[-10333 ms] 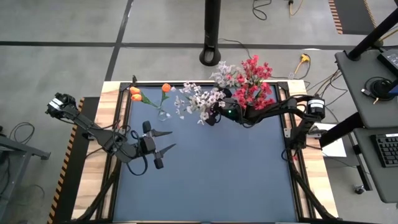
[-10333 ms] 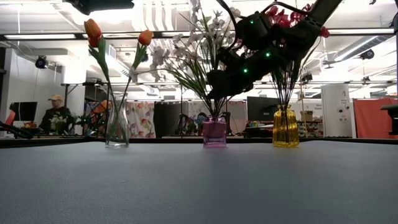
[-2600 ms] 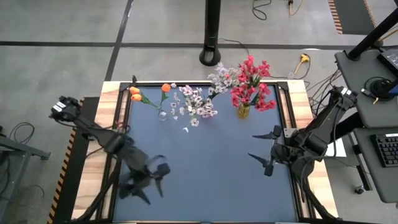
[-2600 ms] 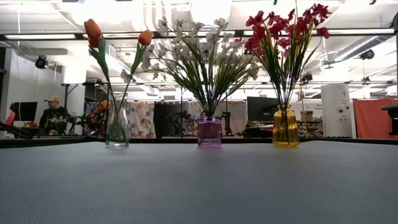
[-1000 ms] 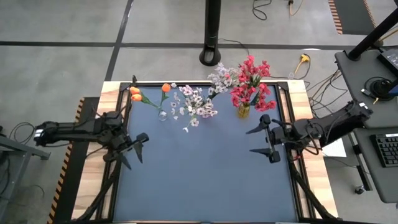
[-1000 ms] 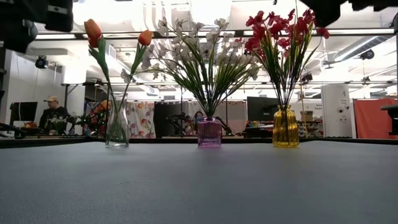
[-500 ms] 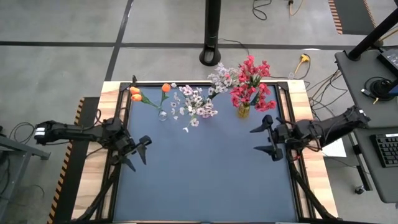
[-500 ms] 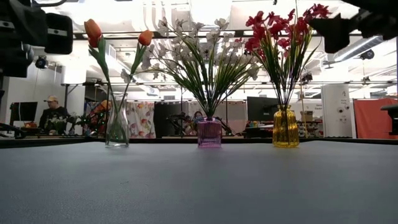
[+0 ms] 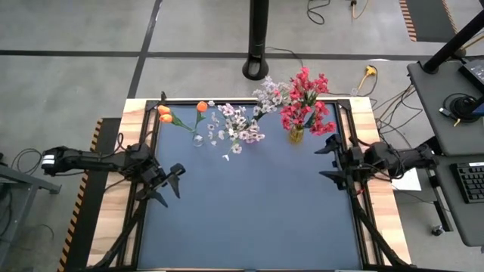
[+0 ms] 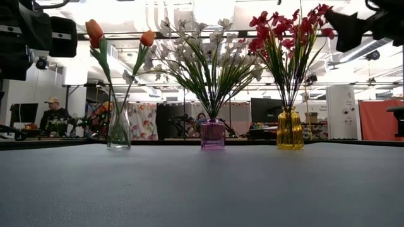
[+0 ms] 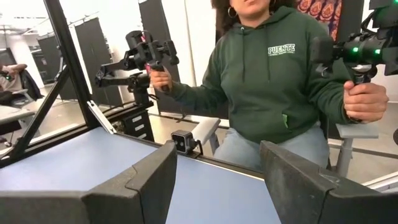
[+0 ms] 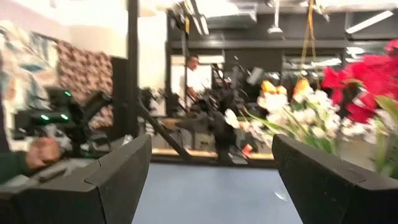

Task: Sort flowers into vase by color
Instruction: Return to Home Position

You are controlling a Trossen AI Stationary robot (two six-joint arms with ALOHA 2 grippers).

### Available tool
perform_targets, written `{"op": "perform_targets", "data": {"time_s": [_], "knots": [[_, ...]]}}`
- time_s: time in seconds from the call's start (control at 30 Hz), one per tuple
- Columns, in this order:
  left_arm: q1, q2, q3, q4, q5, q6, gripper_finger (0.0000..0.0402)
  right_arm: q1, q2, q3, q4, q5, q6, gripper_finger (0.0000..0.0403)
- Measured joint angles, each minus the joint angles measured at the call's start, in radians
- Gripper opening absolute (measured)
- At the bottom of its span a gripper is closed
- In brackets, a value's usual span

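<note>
Three vases stand in a row along the table's far edge. A clear glass vase (image 9: 197, 139) (image 10: 118, 129) holds orange tulip buds (image 10: 95, 30). A pink vase (image 10: 213, 133) holds white sprays (image 9: 239, 127). A yellow vase (image 9: 296, 135) (image 10: 290, 129) holds red blossoms (image 9: 305, 98). The stems stick down into the vases' mouths. My left gripper (image 9: 172, 186) (image 11: 217, 180) hovers open at the table's left edge. My right gripper (image 9: 321, 162) (image 12: 211, 180) hovers open at the right edge, near the yellow vase. Neither has anything between its fingers.
The blue mat (image 9: 249, 219) lies bare between the two grippers and toward the near edge. A small camera (image 11: 182, 142) sits at the table's edge. A person in a green hoodie (image 11: 273, 81) sits beyond it, gripping control handles. A black pole (image 9: 257, 45) rises behind the far edge.
My right gripper has drawn back toward the table's right edge and a little toward the near edge, and has opened. My left gripper has drawn back toward the left edge. The vases and flowers have kept still.
</note>
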Motion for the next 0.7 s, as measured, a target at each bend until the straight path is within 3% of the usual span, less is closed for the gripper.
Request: {"op": "perform_targets", "data": {"time_s": [0.33,0.53,0.7], "knots": [[0.000,0.007,0.000,-0.018,0.000,0.000,0.0212,-0.086,-0.010,0.016,-0.139,-0.022,-0.020,0.0325],[0.000,0.008,0.000,-0.018,0.000,0.001,0.0212,-0.109,-0.010,-0.056,-0.023,-0.109,-0.078,0.0325],[0.000,0.009,0.000,-0.025,0.000,-0.001,0.0212,-0.110,0.000,-0.064,-0.024,-0.140,-0.139,0.0325]]}}
